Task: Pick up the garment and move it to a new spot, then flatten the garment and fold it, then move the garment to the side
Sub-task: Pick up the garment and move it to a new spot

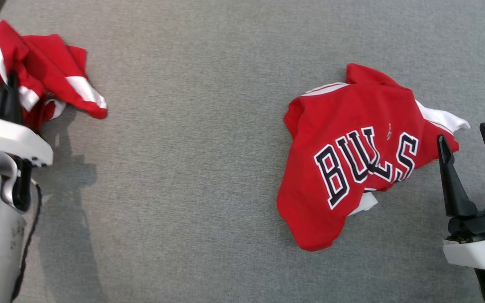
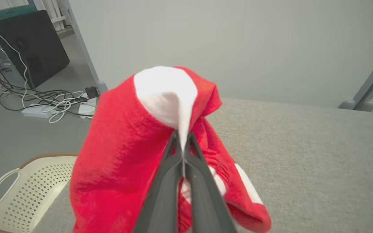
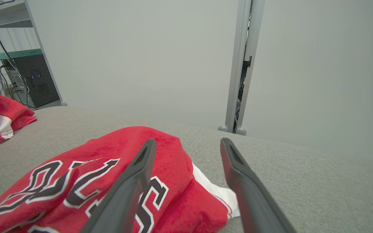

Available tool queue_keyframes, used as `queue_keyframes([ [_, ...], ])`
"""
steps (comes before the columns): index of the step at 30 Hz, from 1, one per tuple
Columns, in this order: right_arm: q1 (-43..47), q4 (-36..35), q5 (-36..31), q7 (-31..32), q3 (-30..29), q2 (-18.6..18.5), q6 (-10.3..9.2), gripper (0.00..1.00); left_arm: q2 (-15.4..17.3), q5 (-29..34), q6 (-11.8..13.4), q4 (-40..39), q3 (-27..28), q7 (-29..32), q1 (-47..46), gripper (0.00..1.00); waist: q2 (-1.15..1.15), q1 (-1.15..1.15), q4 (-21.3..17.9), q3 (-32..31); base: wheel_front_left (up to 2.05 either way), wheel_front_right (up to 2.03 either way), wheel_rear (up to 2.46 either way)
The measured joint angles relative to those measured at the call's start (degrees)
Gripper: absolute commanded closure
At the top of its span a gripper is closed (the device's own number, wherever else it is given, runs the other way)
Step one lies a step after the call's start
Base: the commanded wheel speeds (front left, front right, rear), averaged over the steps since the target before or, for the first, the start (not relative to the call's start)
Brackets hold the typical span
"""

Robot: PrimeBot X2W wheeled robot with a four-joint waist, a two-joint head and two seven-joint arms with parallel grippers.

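left fingers (image 2: 165, 191) pressed together, pinching garment (image 2: 115, 155) at white fold, well apart from jersey (image 1: 343, 168) | right fingers (image 1: 453, 185) spread, empty, just beside jersey | jersey crumpled on counter (image 1: 204, 168)

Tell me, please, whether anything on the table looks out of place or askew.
Nothing looks spilled or damaged. The Bulls jersey lies crumpled, its lettering buckled, white fabric poking out beside the open right gripper. The left gripper is shut on a bunched red-and-white garment.
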Motion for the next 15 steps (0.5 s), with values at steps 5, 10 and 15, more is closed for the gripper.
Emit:
queue_keyframes([
  [5, 0.04, -0.33, 0.0, 0.16, -0.14, -0.15, 0.0, 0.0, -3.0, 0.15, -0.37, 4.43, 0.83, 0.01, 0.55, 1.0, 0.0, 0.0, -1.29, 0.8, 0.0, 0.0, 0.0],
  [10, 0.09, -0.47, -0.29, 0.49, -0.11, 0.04, 0.0, 0.0, -3.91, 0.48, -0.74, 7.44, 1.48, 0.01, 0.51, 0.04, 0.0, 0.0, -1.32, 0.64, 0.0, 0.0, 0.0],
  [15, 0.09, 0.03, -0.29, 0.41, 0.03, 0.43, 0.0, 0.0, -3.32, 2.26, -0.74, 3.37, 4.22, 0.01, 0.42, 0.0, 0.0, 0.0, -0.72, -0.14, 0.0, 0.0, 0.0],
])
